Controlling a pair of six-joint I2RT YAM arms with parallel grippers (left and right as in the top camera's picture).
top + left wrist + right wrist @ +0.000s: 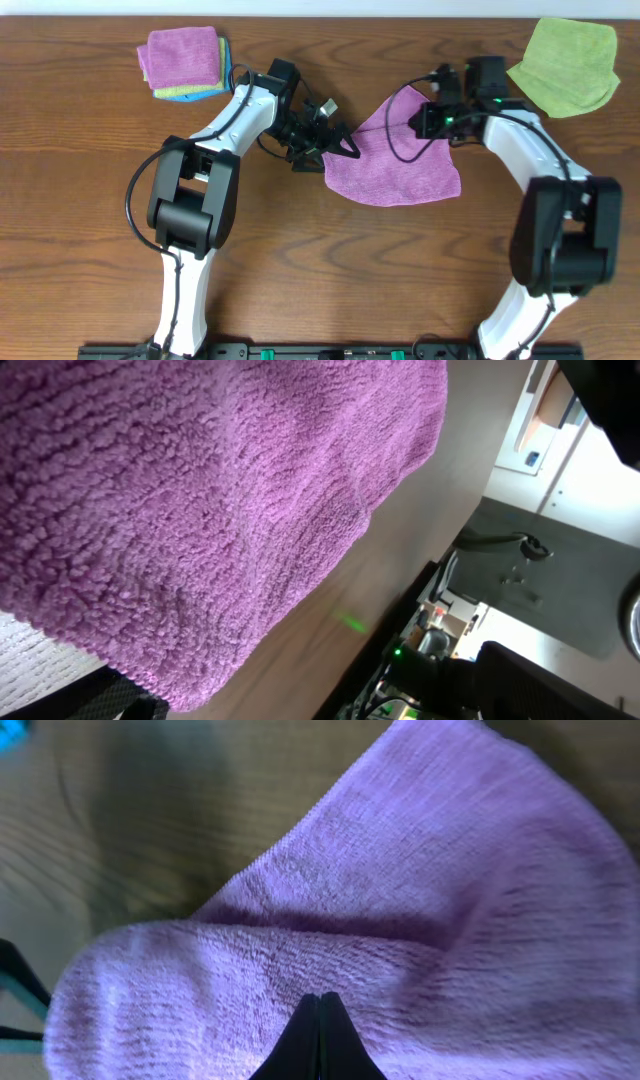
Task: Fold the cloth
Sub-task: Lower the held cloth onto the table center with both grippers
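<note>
The right pincer (436,120) is clamped shut, seemingly pinching the 1 o'clock edge of the purple cloth (398,168); the left pincer (332,143) gapes wide, empty, at its 9 o'clock edge. The cloth lies rumpled mid-counter (320,270). It looks light, floppy and fuzzy, likely best pinched at its corners.

Left claw (343,146) is wide open at the left edge of the purple cloth (400,170). Right claw (320,1020) is closed over the cloth's far part. The gap between the claws is tight, with a black cable loop (388,130) hanging there just left of the right claw. The worktop (350,260) on the near side of both claws is bare wood. A folded cloth stack (185,62) lies far-left of the left claw, well apart. A lime-green cloth (565,68) lies near the right claw, on its far right.
</note>
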